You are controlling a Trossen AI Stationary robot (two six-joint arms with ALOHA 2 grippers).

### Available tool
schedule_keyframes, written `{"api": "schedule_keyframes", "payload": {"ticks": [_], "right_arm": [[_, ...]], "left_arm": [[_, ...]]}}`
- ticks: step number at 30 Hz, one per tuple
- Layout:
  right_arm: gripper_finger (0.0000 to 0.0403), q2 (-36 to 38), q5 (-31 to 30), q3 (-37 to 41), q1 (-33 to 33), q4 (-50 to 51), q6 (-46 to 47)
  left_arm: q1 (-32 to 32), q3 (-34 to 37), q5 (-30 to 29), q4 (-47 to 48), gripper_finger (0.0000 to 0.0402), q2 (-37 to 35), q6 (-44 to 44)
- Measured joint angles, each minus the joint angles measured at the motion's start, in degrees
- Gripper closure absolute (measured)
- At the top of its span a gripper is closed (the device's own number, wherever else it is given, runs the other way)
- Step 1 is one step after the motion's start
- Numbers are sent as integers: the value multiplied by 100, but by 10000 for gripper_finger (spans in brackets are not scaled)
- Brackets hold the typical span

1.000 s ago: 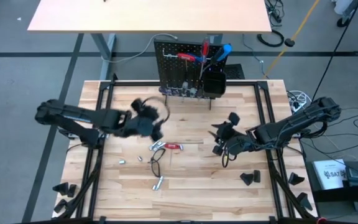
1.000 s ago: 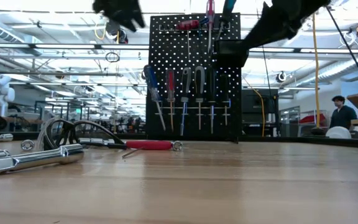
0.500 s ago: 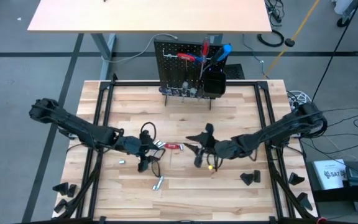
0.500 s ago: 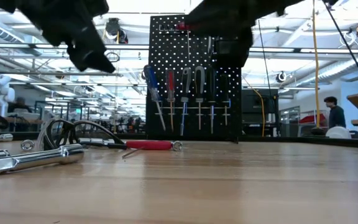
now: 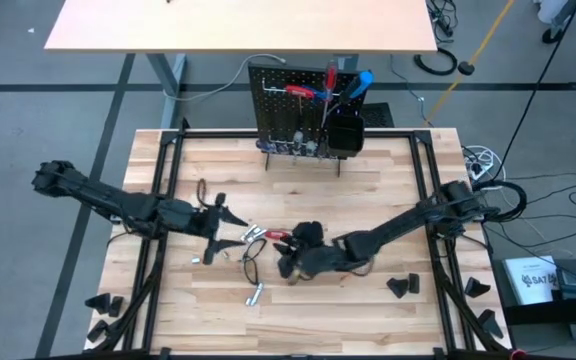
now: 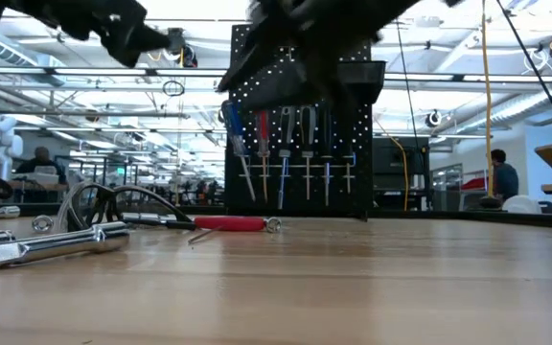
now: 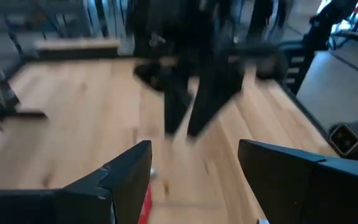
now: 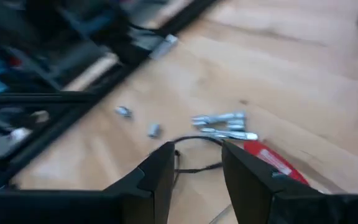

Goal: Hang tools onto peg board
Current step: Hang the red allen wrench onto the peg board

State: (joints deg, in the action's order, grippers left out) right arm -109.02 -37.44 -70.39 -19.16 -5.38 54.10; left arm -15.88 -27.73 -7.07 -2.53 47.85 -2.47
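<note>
The black peg board [image 5: 303, 110] stands upright at the table's far edge, with screwdrivers hanging on it [image 6: 295, 144] and red and blue handles on its upper rack. Loose tools lie mid-table: a red-handled tool [image 5: 279, 235], silver bits [image 5: 252, 233] and a black looped tool [image 5: 251, 264]. My left gripper [image 5: 218, 222] is open and empty, just left of these tools. My right gripper [image 5: 293, 262] is open and empty, hovering just right of them. The right wrist view shows the red handle [image 8: 269, 160] and silver bits [image 8: 222, 121] just ahead of the right gripper's fingers.
More small silver bits lie at the near left [image 5: 196, 259] and near middle [image 5: 255, 293]. Black wedge blocks sit near the front right [image 5: 401, 287] and front left [image 5: 103, 302]. In the low view a silver bar [image 6: 46, 244] lies at the left. A person stands far behind [image 6: 501, 177].
My right gripper has swept toward the table's left and near edge, from right of centre to just beside the loose tools, coming lower. My left gripper has moved from mid-table toward the near edge, to just left of the loose tools. The tools have stayed where they were.
</note>
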Motion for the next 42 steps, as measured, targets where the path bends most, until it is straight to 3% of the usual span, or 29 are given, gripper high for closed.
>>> {"api": "schedule_keyframes", "payload": {"ticks": [7, 18, 36, 42], "right_arm": [[277, -1093, 148, -1695, 234, 2632, 1553], [277, -2438, 455, -3019, 335, 3576, 2245], [280, -2757, 376, -3395, 290, 4202, 2664], [333, -2963, 662, -3426, 298, 4427, 2473]], "left_arm": [[42, 0, 120, -46, 155, -458, 318], [37, 0, 890, 356, 155, -396, 148], [-151, 0, 1045, 641, 155, -393, -133], [-152, 0, 1022, 578, 155, -393, -159]]}}
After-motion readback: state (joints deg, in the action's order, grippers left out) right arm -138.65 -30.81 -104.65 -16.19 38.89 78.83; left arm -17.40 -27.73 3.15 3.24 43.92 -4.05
